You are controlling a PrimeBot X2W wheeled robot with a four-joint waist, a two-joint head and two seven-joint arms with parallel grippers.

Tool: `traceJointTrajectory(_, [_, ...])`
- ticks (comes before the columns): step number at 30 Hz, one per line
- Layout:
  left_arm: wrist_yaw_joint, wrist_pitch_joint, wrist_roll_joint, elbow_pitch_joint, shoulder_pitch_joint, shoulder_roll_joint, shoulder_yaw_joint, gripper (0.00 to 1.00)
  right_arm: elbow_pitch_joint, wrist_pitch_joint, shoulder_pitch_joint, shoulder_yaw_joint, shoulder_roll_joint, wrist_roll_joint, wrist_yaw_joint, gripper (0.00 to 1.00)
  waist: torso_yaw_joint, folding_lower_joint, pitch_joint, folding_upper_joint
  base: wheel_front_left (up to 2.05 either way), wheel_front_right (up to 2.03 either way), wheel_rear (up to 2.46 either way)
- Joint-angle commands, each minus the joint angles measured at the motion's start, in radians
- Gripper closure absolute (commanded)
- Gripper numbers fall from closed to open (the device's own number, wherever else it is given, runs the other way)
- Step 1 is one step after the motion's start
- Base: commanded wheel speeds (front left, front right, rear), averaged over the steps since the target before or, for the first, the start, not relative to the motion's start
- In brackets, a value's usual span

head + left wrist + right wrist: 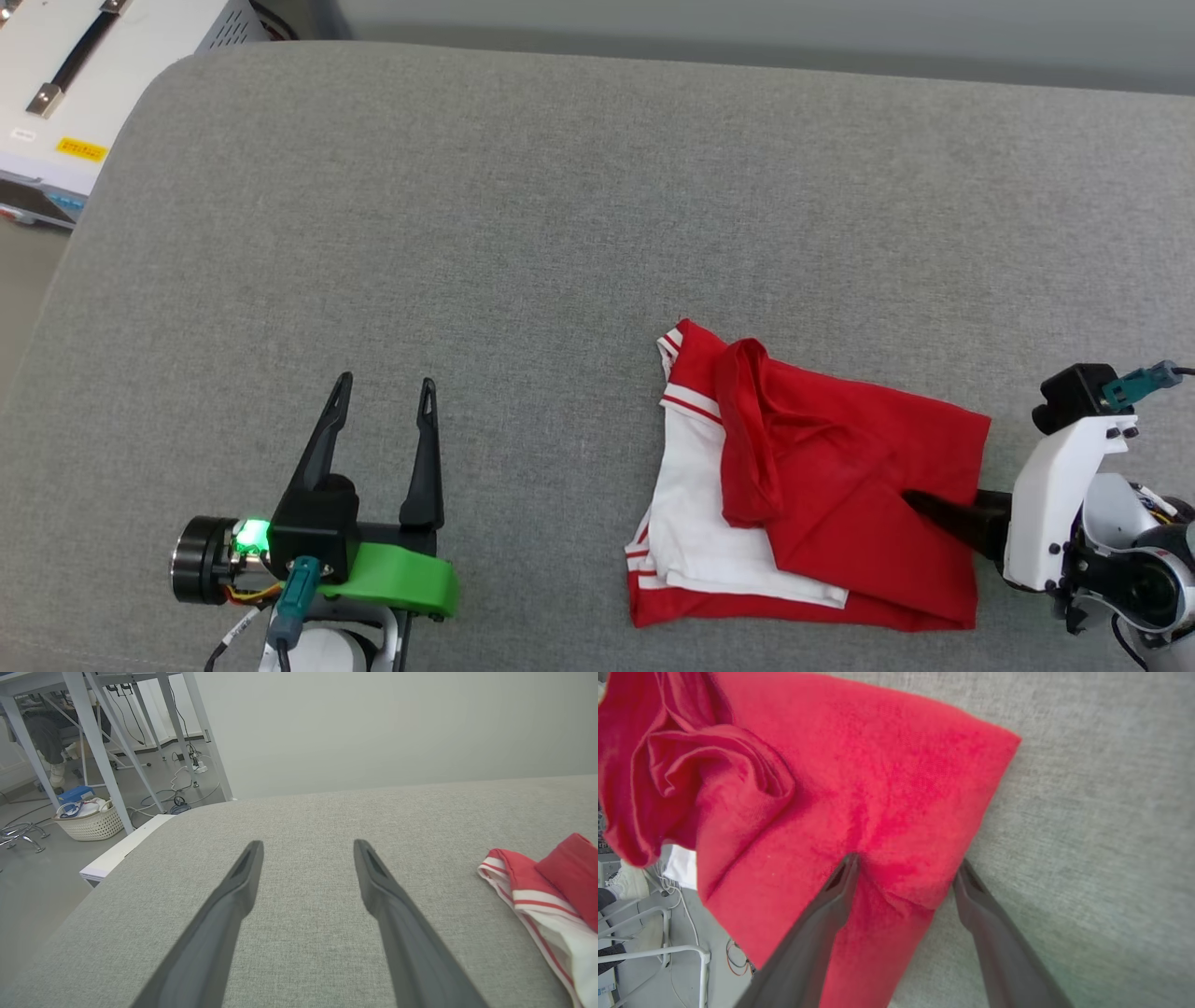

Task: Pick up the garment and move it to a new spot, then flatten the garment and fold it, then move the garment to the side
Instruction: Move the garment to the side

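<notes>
My right tool [908, 868] is spread wide, 1 finger on the crumpled red jersey shirt with white sleeves [840, 448], 1 just off its edge, by the grey fabric tabletop's [467, 187] front right. It looks soft, light and floppy, so I'd pinch that edge. My left tool [387, 383] is spread and empty.

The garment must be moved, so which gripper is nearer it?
Right. The right gripper, open, straddles the garment's right edge, touching the cloth. The left gripper, open, sits over the grey tabletop, apart to its left.
</notes>
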Motion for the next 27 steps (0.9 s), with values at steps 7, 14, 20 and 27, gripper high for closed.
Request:
traceJointTrajectory(7, [-0.009,-0.006,0.006,0.011,-0.039,-0.009,-0.007,0.00,0.086,-0.050,0.026,0.150,0.032,0.015,-0.001,0.00,0.037,0.0000,0.046,-0.0001,0.00,0.00,0.00])
traceJointTrajectory(14, [-0.007,-0.006,0.004,0.024,-0.034,-0.010,0.003,0.00,0.047,-0.162,0.003,0.206,-0.029,0.038,-0.001,1.00,0.022,0.0000,0.030,-0.0001,0.00,0.00,0.00])
traceJointTrajectory(20, [-0.009,-0.006,0.003,0.030,-0.020,-0.011,0.008,0.00,-0.005,-0.261,-0.034,0.201,-0.083,0.046,-0.001,1.00,-0.014,0.0000,-0.004,-0.0001,0.00,0.00,0.00])
traceJointTrajectory(27, [-0.009,-0.006,0.002,0.026,0.004,-0.009,0.018,0.00,-0.053,-0.320,-0.080,0.184,-0.156,0.009,-0.001,1.00,-0.098,0.0000,-0.031,-0.0001,0.00,0.00,0.00])
